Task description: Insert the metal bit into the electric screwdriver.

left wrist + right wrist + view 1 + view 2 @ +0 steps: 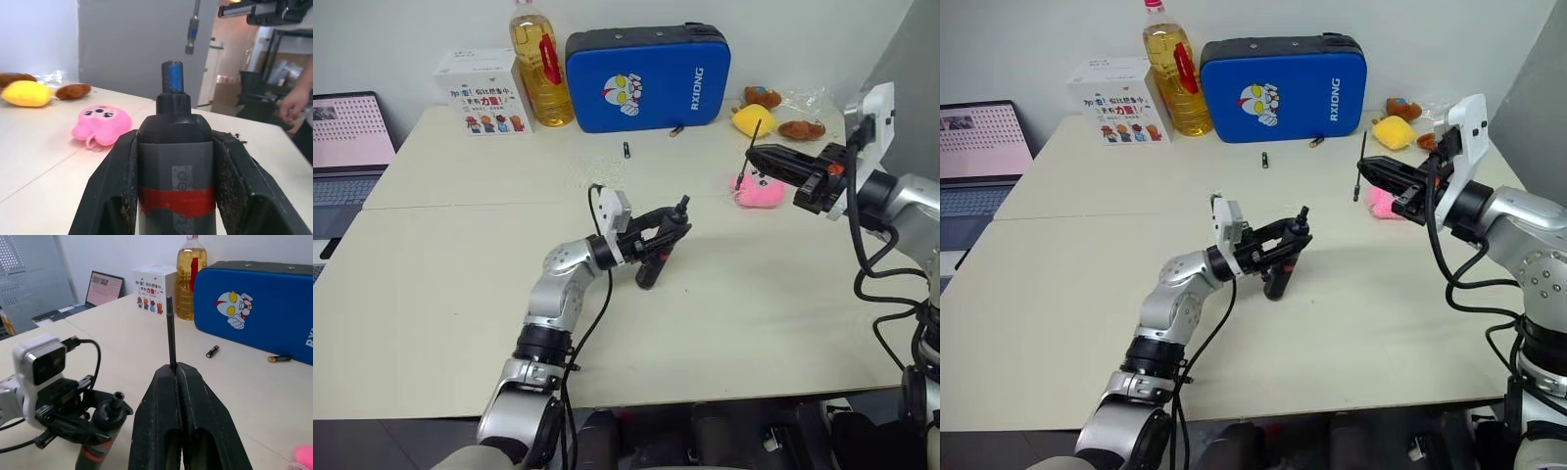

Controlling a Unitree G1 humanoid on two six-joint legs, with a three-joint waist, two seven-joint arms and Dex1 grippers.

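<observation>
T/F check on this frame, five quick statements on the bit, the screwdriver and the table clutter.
1. The right end effector is shut on the metal bit. True.
2. The bit is already seated in the electric screwdriver. False: the bit is apart from the screwdriver, whose socket is empty.
3. The left end effector grips the screwdriver, fingers on both sides of its body. True.
4. The pink plush toy lies inside the blue case. False: it lies on the table, and the case stands closed at the table's far edge.
5. The oil bottle lies tipped over. False: it stands upright beside the blue case.
</observation>
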